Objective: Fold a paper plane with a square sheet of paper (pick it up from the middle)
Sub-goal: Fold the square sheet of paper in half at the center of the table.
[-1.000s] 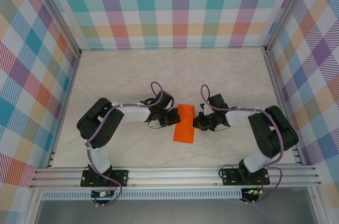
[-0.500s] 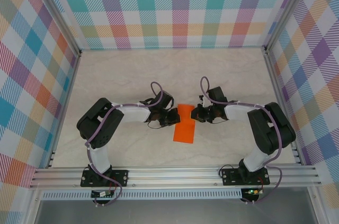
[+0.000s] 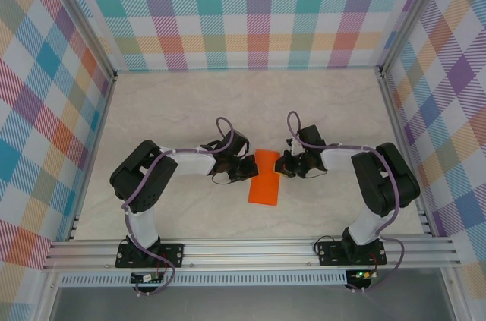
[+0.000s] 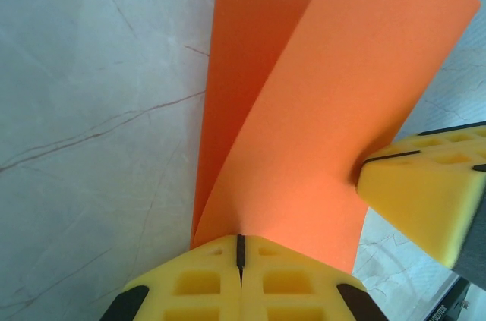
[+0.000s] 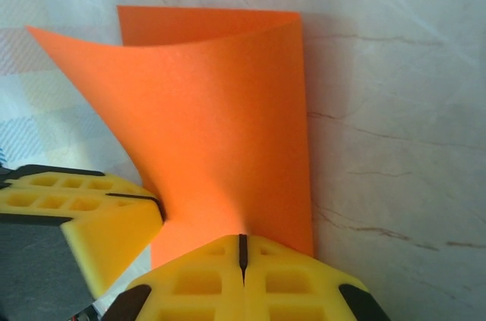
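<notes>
Orange paper on marbled table, left pincer, right pincer pinching its edges

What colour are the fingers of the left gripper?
The fingers are yellow; the left wrist view shows them best.

Open room: the pale marbled surface lies bare from the arms back to the checked rear wall, with free strips along both side walls. Blocked: the centre, where the left gripper and right gripper, jaws closed, pinch opposite edges of the folded sheet of thin bright orange paper. The aluminium rail bounds the near edge.
</notes>
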Robot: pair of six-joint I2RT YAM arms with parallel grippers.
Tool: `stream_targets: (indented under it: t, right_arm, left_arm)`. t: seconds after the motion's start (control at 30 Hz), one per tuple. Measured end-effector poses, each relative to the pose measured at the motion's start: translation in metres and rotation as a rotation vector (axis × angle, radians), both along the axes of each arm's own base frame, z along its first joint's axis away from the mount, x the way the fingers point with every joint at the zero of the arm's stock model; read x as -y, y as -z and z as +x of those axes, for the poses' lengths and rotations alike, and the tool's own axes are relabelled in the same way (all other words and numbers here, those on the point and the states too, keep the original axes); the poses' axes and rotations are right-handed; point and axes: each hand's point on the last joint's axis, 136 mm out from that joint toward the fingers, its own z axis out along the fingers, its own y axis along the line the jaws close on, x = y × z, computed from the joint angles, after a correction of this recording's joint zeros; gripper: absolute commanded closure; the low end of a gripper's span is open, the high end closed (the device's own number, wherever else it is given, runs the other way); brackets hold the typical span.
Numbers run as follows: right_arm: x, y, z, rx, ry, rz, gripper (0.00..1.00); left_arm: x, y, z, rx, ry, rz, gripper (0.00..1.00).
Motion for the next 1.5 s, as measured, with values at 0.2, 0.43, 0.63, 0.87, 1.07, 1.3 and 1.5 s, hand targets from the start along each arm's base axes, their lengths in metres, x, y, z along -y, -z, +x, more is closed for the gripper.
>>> stream_targets:
  t: [0.2,0.43,0.63,0.87,1.07,1.3,1.5]
  right_arm:
    - [-0.003,-0.014,0.021,0.060,0.000,0.000,1.00]
    - [-0.001,0.008,0.020,0.006,0.002,-0.012,1.00]
    - [0.000,0.005,0.023,-0.002,0.006,-0.027,1.00]
    - [0.000,-0.013,0.051,0.057,0.016,-0.020,1.00]
    - [0.001,0.008,0.055,0.006,0.021,-0.022,1.00]
    - [0.003,0.006,0.057,0.004,0.025,-0.018,1.00]
    - [0.009,-0.001,0.064,-0.007,0.042,-0.006,1.00]
  left_arm:
    - [0.000,0.000,0.000,0.000,0.001,0.000,1.00]
    - [0.000,0.000,0.000,0.003,0.002,0.000,1.00]
    - [0.000,0.000,0.000,0.003,0.001,0.000,1.00]
    - [0.000,0.000,0.000,0.003,0.002,0.000,1.00]
    - [-0.001,0.000,0.000,0.004,0.001,0.001,1.00]
    - [-0.001,0.000,0.000,0.005,0.000,0.002,1.00]
    - [-0.001,0.000,0.000,0.005,0.000,0.002,1.00]
